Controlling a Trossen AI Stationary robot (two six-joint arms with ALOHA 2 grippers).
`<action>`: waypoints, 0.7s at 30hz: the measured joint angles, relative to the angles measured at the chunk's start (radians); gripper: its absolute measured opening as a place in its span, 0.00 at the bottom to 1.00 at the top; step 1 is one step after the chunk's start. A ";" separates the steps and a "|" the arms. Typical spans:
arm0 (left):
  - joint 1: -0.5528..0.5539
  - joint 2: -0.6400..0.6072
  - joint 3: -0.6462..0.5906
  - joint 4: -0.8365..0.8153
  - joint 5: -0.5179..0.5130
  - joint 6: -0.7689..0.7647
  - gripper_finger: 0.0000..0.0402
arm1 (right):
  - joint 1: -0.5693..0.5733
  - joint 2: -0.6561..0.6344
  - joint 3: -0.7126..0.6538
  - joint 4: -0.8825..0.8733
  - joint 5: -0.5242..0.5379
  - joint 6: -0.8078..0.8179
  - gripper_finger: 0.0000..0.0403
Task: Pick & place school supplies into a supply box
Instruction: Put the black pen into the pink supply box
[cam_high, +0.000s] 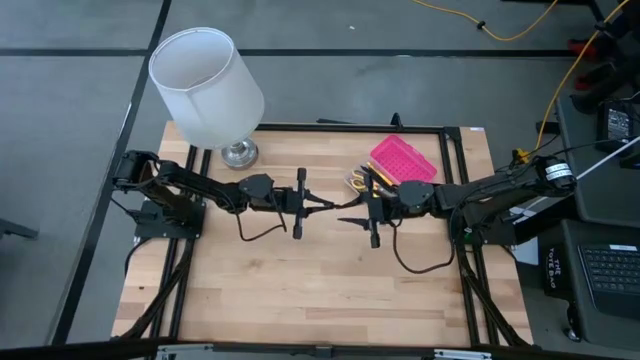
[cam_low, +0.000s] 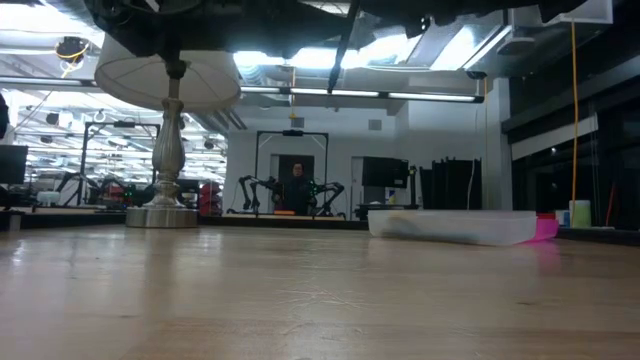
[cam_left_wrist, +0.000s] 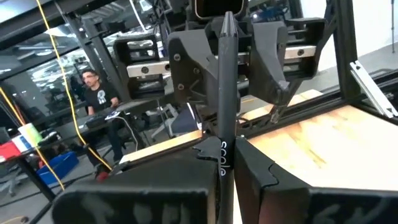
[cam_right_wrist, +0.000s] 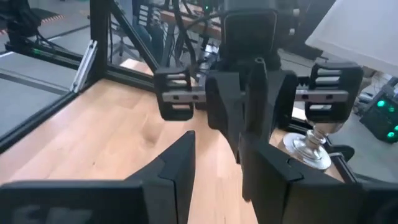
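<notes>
My view from above shows the supply box (cam_high: 385, 175) lying open on the far right part of the wooden counter (cam_high: 300, 290), its pink lid (cam_high: 404, 160) swung out behind the clear base. Inside the base I can make out yellow-handled scissors (cam_high: 356, 181) and a few thin pens, but my right arm crosses over them and I cannot count them. At counter height the box (cam_low: 450, 226) reads as a low clear tray with a pink edge; its contents are only a dim smear there.

One black pen (cam_left_wrist: 225, 93) is clamped in my left tool (cam_high: 318, 205), whose fingers are closed tight on it at mid-counter, above the surface. My right tool (cam_high: 352, 218) faces it, just beside the pen's tip, fingers spread apart and holding nothing. In my right wrist view the left tool (cam_right_wrist: 252, 121) shows head-on with the pen end poking out between its fingers.

A lamp (cam_high: 210, 90) with a white shade stands at the counter's far left corner. A person (cam_left_wrist: 93, 93) sits at a desk beyond the counter, partly cut off by the frame.
</notes>
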 joint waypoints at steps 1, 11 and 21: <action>0.002 0.000 0.000 0.002 0.000 -0.003 0.03 | 0.000 0.000 0.000 0.008 0.000 -0.001 0.32; -0.006 0.000 0.000 0.004 -0.003 0.030 0.03 | 0.000 0.000 0.000 0.020 -0.003 -0.005 0.32; -0.007 0.001 0.000 0.040 0.070 0.057 0.03 | -0.001 0.000 0.000 -0.036 0.006 0.002 0.32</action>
